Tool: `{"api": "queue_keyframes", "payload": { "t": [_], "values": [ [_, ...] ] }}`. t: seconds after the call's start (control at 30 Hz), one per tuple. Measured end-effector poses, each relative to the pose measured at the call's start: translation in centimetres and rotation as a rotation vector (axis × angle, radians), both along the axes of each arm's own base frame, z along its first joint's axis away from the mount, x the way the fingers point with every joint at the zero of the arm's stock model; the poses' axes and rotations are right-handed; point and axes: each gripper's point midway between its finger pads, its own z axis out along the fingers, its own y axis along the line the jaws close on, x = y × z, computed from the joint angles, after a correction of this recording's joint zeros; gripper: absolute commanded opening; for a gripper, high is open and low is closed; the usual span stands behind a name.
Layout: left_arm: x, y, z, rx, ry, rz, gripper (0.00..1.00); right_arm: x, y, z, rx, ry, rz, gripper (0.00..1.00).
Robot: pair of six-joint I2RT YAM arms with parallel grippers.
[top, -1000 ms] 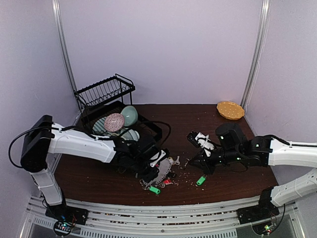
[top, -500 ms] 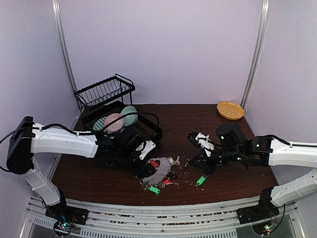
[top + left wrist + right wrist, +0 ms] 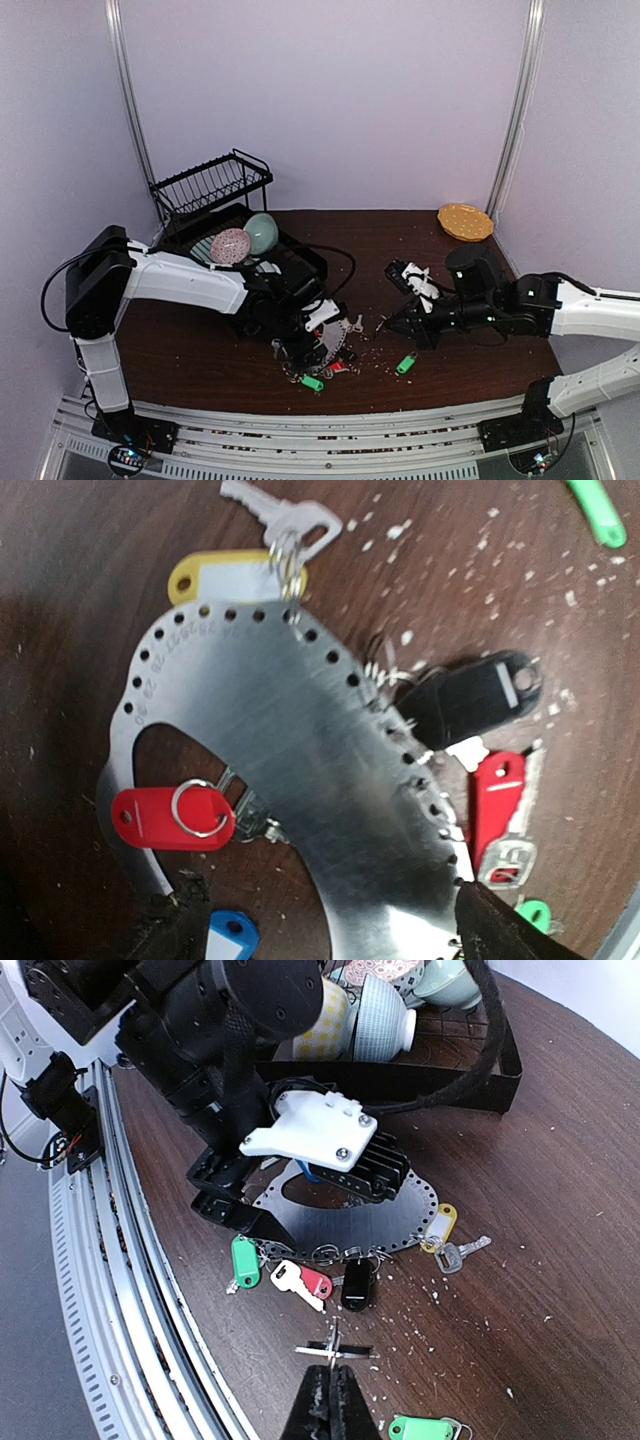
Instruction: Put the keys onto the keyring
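The keyring (image 3: 290,730) is a flat silver crescent plate with holes along its rim, lying on the brown table (image 3: 430,260). Yellow (image 3: 225,578), black (image 3: 470,695) and red (image 3: 497,800) tagged keys hang from its rim. A red tag (image 3: 165,818) and a blue tag (image 3: 228,938) lie in its hole. My left gripper (image 3: 335,935) hovers open just above the plate, fingers wide apart. A loose green-tagged key (image 3: 405,364) lies to the right. My right gripper (image 3: 333,1375) is shut on a small thin metal ring (image 3: 335,1350) near the keyring (image 3: 400,1220).
A black dish rack (image 3: 215,185) and a tray of bowls (image 3: 245,245) stand behind the left arm. A yellow-orange plate (image 3: 465,221) sits at the back right. White crumbs are scattered around the keys. The slotted metal rail (image 3: 330,440) runs along the near edge.
The left gripper has opened wide. It drew back to the left, then came back over the keyring. The right arm has barely shifted and stays shut.
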Motion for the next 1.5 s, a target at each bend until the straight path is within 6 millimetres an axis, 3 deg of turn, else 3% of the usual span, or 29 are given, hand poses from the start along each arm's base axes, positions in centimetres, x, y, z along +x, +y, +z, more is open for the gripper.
{"api": "queue_keyframes", "payload": {
  "t": [0.13, 0.47, 0.93, 1.13, 1.23, 1.3, 1.5],
  "values": [
    [-0.1, 0.5, -1.4, 0.045, 0.013, 0.015, 0.98, -0.5, -0.5, 0.6, 0.023, -0.017, 0.006, 0.0],
    [-2.9, -1.2, -1.8, 0.042, 0.032, -0.045, 0.98, -1.1, -0.6, 0.5, 0.033, -0.017, 0.032, 0.0],
    [-4.9, 0.8, -2.0, 0.057, 0.037, -0.146, 0.92, -1.3, -0.5, 0.0, 0.022, -0.009, 0.051, 0.0],
    [-6.1, 4.5, -2.0, 0.129, 0.04, -0.167, 0.89, -1.3, -0.5, -0.2, 0.017, -0.008, 0.052, 0.0],
    [-5.4, 7.1, -2.0, 0.186, 0.042, -0.118, 0.92, -1.3, -0.5, -0.2, 0.017, -0.008, 0.053, 0.0],
    [-4.8, 7.8, -1.6, 0.195, 0.036, -0.096, 0.95, -1.3, -0.5, -0.2, 0.017, -0.008, 0.054, 0.0],
    [-4.9, 5.2, 1.1, 0.058, 0.009, -0.11, 0.98, -1.4, -0.5, -0.1, 0.019, -0.007, 0.056, 0.0]
  ]
}}
